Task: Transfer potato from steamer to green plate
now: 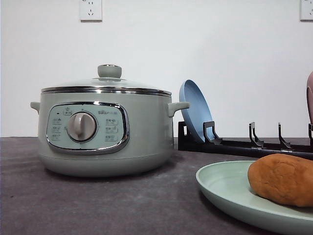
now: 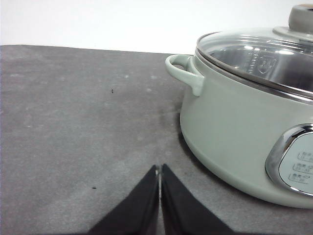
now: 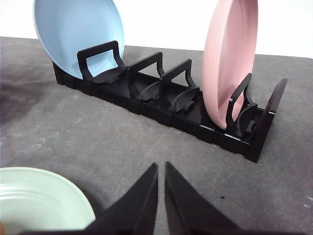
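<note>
The sage-green steamer [image 1: 102,132] stands on the dark table at the left with its glass lid [image 1: 107,85] on; the left wrist view also holds the steamer [image 2: 234,132], off to one side of my left gripper [image 2: 159,178]. That gripper is shut and holds nothing, low over bare table. The orange-brown potato [image 1: 282,178] lies on the green plate [image 1: 225,188] at the front right. My right gripper [image 3: 161,174] is shut and holds nothing, with the green plate's rim [image 3: 58,196] beside it and the rack beyond.
A black dish rack [image 3: 166,105] runs along the back right. It holds an upright blue plate [image 3: 76,34] and an upright pink plate [image 3: 230,58]; in the front view the blue plate [image 1: 193,110] stands just right of the steamer's handle. Behind everything is a white wall.
</note>
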Available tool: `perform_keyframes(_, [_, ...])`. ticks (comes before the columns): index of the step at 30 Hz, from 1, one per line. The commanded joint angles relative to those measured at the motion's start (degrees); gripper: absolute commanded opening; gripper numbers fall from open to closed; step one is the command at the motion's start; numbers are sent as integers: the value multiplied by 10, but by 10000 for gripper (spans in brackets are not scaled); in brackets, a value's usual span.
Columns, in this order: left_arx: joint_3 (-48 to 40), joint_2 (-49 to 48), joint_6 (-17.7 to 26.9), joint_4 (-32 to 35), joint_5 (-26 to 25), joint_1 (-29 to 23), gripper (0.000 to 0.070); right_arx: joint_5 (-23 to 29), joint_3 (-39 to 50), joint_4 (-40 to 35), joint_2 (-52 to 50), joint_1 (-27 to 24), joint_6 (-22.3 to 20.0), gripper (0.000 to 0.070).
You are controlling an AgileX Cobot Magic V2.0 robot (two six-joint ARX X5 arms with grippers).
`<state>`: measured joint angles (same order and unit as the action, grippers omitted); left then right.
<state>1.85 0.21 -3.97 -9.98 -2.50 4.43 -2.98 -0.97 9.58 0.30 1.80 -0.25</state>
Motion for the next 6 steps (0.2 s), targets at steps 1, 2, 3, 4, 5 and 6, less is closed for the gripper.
perform_keyframes(1, [-12,0,5,10,-1,1,0,0,3,-7,-1,-1,-2,13])
perform_keyframes(2, [-12,0,5,10,-1,1,0,0,3,-7,-1,-1,-2,13])
perform_keyframes(3, [-12,0,5,10,-1,1,0,0,3,-7,-1,-1,-2,13])
perform_keyframes(4, [-12,0,5,9,-1,1,0,0,3,-7,-1,-1,-2,13])
perform_keyframes(5, [-12,0,5,10,-1,1,0,0,3,-7,-1,-1,-2,13])
perform_keyframes(6, [-12,0,5,10,-1,1,0,0,3,-7,-1,-1,-2,13])
